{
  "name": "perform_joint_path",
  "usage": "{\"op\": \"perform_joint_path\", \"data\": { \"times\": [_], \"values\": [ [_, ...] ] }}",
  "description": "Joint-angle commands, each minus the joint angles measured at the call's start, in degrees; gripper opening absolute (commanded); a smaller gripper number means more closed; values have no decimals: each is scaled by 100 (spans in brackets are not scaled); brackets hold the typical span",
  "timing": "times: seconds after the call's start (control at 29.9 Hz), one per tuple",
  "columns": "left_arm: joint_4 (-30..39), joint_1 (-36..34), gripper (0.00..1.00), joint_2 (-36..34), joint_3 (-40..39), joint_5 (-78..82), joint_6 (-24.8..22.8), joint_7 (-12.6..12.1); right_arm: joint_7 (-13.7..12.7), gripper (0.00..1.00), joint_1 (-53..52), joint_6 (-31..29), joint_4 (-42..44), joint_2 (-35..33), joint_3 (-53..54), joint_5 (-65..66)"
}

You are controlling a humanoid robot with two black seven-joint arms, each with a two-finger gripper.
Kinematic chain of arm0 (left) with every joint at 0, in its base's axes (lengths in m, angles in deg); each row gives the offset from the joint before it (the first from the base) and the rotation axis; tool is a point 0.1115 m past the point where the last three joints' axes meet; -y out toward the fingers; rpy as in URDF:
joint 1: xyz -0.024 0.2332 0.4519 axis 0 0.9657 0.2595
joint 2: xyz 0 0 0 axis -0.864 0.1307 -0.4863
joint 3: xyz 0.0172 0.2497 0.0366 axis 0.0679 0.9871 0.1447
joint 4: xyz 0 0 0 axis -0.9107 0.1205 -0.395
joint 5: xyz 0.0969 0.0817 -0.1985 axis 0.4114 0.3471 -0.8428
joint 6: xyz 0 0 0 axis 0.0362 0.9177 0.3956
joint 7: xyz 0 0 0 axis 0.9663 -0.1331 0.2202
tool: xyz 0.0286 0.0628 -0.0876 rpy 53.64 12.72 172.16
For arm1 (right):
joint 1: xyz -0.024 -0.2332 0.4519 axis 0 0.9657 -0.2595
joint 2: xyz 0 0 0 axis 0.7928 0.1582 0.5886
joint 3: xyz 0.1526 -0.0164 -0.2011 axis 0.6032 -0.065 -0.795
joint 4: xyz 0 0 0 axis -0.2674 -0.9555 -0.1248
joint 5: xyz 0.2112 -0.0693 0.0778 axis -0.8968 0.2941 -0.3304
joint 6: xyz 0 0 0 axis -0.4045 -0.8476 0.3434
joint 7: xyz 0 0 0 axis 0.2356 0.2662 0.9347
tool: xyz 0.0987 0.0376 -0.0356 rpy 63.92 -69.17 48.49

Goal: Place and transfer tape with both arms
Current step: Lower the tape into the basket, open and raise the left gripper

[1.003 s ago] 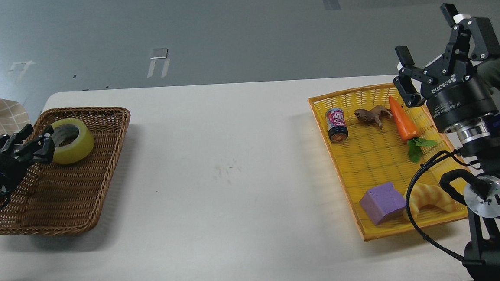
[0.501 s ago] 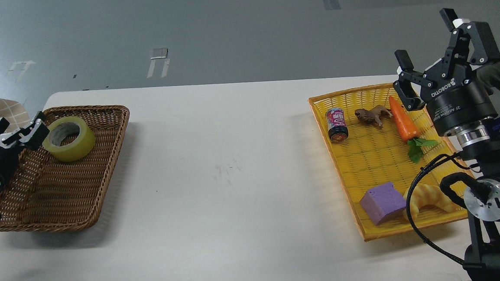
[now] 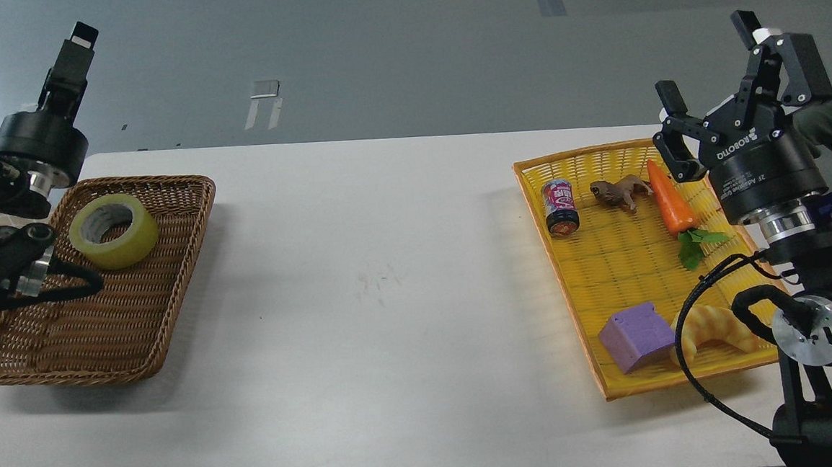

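Fingers, right arm: the right gripper [image 3: 717, 71] is pointing up above the far corner of the yellow tray [image 3: 540, 204], and its two fingers [image 3: 670, 99] are standing wide apart with nothing between them.
Fingers, left arm: the left gripper [image 3: 73, 56] is rising at the left edge, seen from the side as one dark bar, so I cannot tell if its fingers are apart or together; nothing is showing in its hold.
Tape: the tape [image 3: 113, 231] is lying flat in the far part of the brown wicker basket [image 3: 140, 330], with its hole facing up, apart from both grippers.
Basket: it is sitting on the left side of the white worktop [image 3: 390, 278], and the left arm's cable is hanging over its left rim.
Tray contents: a small can [image 3: 560, 207], a brown animal figure [image 3: 619, 192] and a carrot [image 3: 671, 207] are lying in the far half; a purple cube [image 3: 637, 336] and a croissant [image 3: 714, 331] are lying side by side in the near half.
Middle of worktop: only faint marks are showing on it.
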Motion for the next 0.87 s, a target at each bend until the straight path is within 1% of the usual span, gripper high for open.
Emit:
{"op": "perform_joint_path", "data": {
  "times": [0.0,0.07,0.1,0.13,0.2,0.23,0.27,0.3,0.33,0.37,0.4,0.43,0.47,0.5,0.53,0.57,0.67,0.74,0.84],
  "values": [
    [809,-17,98,-228,-619,-548,-1046,-1,-57,100,-8,9,-7,0,4,1],
    [1055,-8,98,-220,-1241,-715,-2019,-32,-135,100,-25,18,-16,0,4,-8],
    [1099,-8,98,-194,-1401,-776,-2276,-136,-188,100,-34,18,-24,0,-5,-8],
    [1222,-8,98,-115,-1751,-1021,-2705,-303,-310,100,-51,9,-33,0,-5,-8],
    [1345,44,98,26,-2078,-1416,-3103,-479,-364,100,-69,9,-42,0,-5,0],
    [1424,88,98,122,-2332,-1854,-3384,-733,-364,100,-113,9,-51,0,-13,1],
    [1434,167,98,210,-2508,-2310,-3517,-1083,-390,100,-226,9,-60,0,-31,1],
    [1443,220,98,263,-2580,-2524,-3544,-1261,-391,100,-271,18,-60,0,-57,1],
    [1443,351,98,411,-2728,-2900,-3562,-1567,-391,100,-332,9,-86,0,-92,1],
    [1443,448,98,491,-2817,-3017,-3588,-1674,-391,100,-342,9,-95,0,-101,1],
    [1451,571,98,570,-2914,-3096,-3623,-1736,-391,100,-350,18,-121,0,-101,1],
    [1486,859,98,710,-3106,-3097,-3676,-1746,-391,100,-385,9,-139,0,-119,-8],
    [1504,1001,98,781,-3212,-3089,-3755,-1737,-391,100,-403,9,-139,0,-136,0],
    [1548,1264,98,878,-3387,-3088,-4034,-1737,-391,100,-447,9,-130,0,-189,1],
    [1566,1458,98,948,-3493,-3080,-4411,-1746,-391,100,-473,9,-130,0,-241,1],
    [1574,1538,98,993,-3564,-3062,-4615,-1746,-382,100,-500,1,-130,0,-285,1],
    [1566,1548,98,1116,-3626,-2913,-4547,-1755,-364,100,-605,-8,-113,0,-338,1],
    [1531,1556,98,1274,-3644,-2546,-4118,-1772,-329,100,-737,-8,-112,0,-382,1],
    [1539,1565,98,1388,-3688,-2219,-3984,-1746,-320,100,-790,-17,-112,0,-374,1]
  ]
}}
